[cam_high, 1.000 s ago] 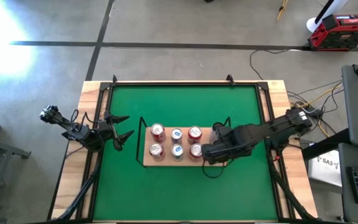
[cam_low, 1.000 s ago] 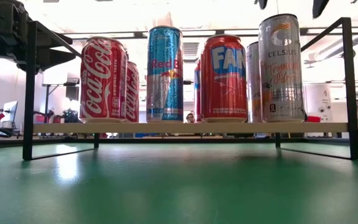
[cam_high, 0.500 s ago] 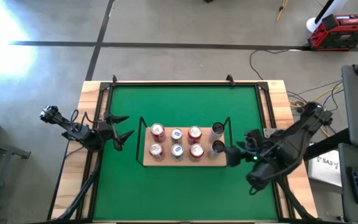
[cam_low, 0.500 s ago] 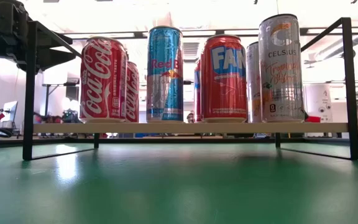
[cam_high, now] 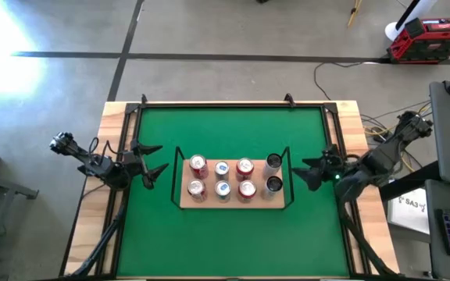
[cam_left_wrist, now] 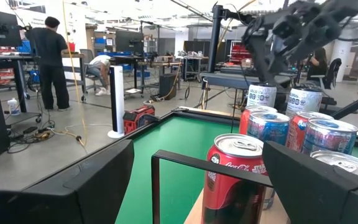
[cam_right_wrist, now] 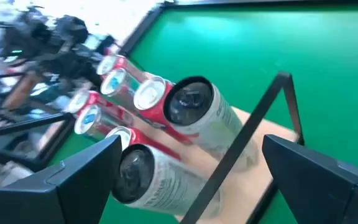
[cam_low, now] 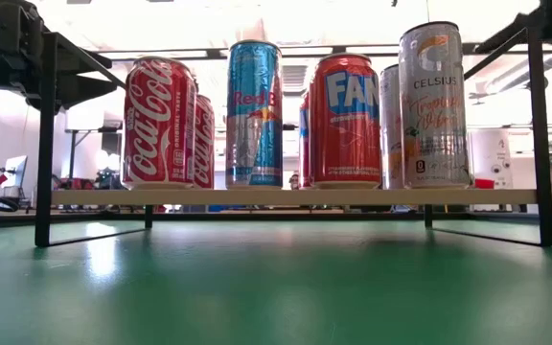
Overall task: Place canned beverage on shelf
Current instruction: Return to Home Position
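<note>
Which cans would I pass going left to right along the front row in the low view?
Coca-Cola can → Red Bull can → Fanta can → Celsius can, all upright on the shelf.

Flat table mat (cam_high: 233, 133) was green; shelf board (cam_low: 295, 196) light wood, black wire frame; red cola can (cam_low: 159, 122) had white script; slim can (cam_low: 254, 113) blue-silver; tall can (cam_low: 433, 105) silver-white, orange print.

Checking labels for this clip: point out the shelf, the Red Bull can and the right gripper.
shelf (cam_low: 295, 196): low view, front edge of its board.
Red Bull can (cam_low: 254, 115): low view, middle of its side.
right gripper (cam_high: 301, 175): high view, midway between its open fingertips.
</note>
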